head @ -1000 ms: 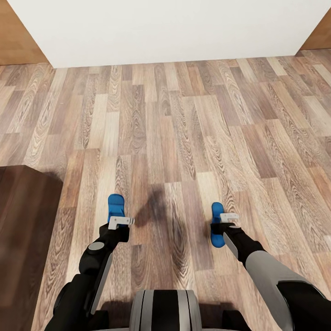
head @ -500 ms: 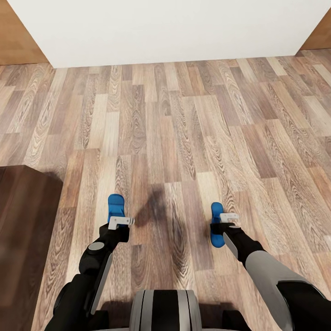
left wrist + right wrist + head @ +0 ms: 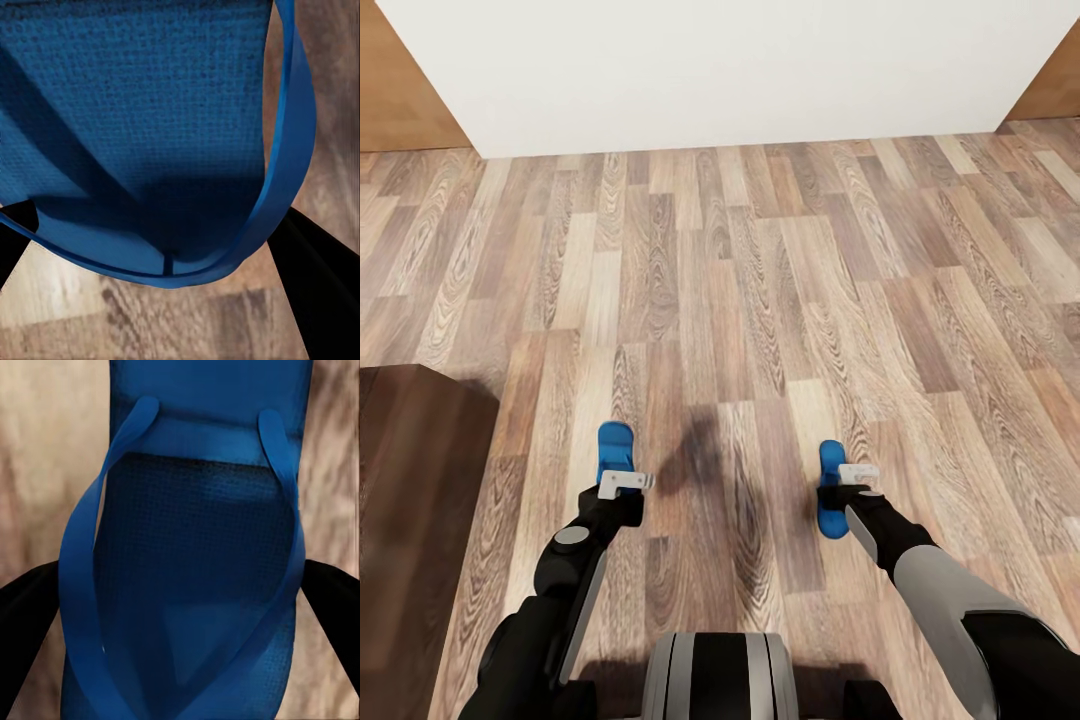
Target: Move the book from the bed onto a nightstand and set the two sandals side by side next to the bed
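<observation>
left gripper [image 3: 625, 484]: clamped on left sandal [image 3: 614, 448] above wood floor [image 3: 760, 300] | right gripper [image 3: 857, 474]: clamped on right sandal [image 3: 831, 488] | 2 sandals well apart | dark-brown furniture [image 3: 410, 500] beside left arm

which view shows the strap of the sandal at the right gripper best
The right wrist view: the strap of the blue sandal runs in full, both arms of the Y standing off the textured sole. The head view gives only a small blue shape partly behind the right gripper, strap unreadable. The left wrist view faces the other sandal.
</observation>
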### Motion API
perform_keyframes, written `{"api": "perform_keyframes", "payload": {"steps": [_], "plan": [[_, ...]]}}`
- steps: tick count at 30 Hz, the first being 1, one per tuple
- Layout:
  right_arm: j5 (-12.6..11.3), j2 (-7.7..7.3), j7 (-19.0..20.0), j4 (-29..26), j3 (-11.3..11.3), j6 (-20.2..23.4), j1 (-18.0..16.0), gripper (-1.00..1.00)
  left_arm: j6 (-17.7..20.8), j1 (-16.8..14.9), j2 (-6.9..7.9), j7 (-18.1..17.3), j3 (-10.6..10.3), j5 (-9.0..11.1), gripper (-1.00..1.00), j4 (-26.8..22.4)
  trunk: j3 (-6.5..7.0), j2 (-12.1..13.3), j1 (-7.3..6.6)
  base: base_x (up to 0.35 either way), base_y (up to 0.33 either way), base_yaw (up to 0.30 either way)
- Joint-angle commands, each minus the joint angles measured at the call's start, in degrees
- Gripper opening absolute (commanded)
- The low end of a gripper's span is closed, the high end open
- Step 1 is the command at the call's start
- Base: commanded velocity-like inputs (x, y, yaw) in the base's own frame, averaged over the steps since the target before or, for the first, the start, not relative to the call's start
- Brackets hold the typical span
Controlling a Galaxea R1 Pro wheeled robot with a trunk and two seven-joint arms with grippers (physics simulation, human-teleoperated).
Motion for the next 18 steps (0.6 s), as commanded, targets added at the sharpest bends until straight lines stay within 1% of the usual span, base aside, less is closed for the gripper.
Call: {"api": "perform_keyframes", "payload": {"steps": [1, 7, 11, 12, 14, 15, 16, 17, 18], "plan": [[-0.1, -0.01, -0.2, -0.1, 0.1, 0.4, 0.0, -1.00, 0.3, 0.0, 0.01, 0.2, -0.1, -0.2, -1.00, -0.1, 0.20, 0.0, -0.03, 0.000, 0.000, 0.000], [0.1, -0.04, -0.6, -0.3, 0.3, 1.0, 0.0, -1.00, 0.3, 0.0, 0.01, 0.2, -0.3, -0.2, -1.00, 0.0, 1.53, 0.1, -0.19, 0.000, 0.000, 0.000], [0.1, -0.07, -0.7, -0.5, 0.3, 4.5, 0.0, -1.00, 0.5, 0.0, 0.01, 0.2, -0.3, -0.1, -1.00, 0.0, 2.41, 0.1, -0.29, 0.000, 0.000, 0.000], [0.1, -0.09, -0.6, -3.7, 0.1, 6.9, 0.0, -1.00, 0.5, 0.0, 0.01, 0.2, -0.3, -0.1, -1.00, 0.1, 2.64, 0.2, -0.31, 0.000, 0.000, 0.000], [0.0, -0.13, -0.5, -7.7, 0.0, 8.0, 0.1, -1.00, 0.5, 0.0, 0.01, 0.3, -0.3, -0.1, -1.00, 0.1, 3.08, 0.2, -0.37, 0.000, 0.000, 0.000], [0.0, -0.16, -0.5, -11.0, -0.1, 9.2, 0.5, -1.00, 0.6, 0.0, 0.01, 0.3, -0.3, -0.1, -1.00, 0.1, 3.30, 0.2, -0.39, 0.000, 0.000, 0.000], [0.0, -0.16, -0.5, -14.6, -0.1, 11.0, 1.5, -1.00, 0.6, 0.0, 0.01, 0.3, -0.3, -0.1, -1.00, 0.1, 3.52, 0.2, -0.42, 0.000, 0.000, 0.000], [0.0, -0.16, -0.5, -16.4, -0.1, 12.1, 2.2, -1.00, 0.6, 0.0, 0.01, 0.3, -0.3, -0.1, -1.00, 0.1, 3.74, 0.2, -0.44, 0.000, 0.000, 0.000], [-0.1, -0.16, -0.5, -20.0, -0.2, 14.3, 3.7, -1.00, 0.7, 0.0, 0.01, 0.3, -0.3, -0.1, -1.00, 0.1, 3.96, 0.2, -0.47, 0.000, 0.000, 0.000]]}}
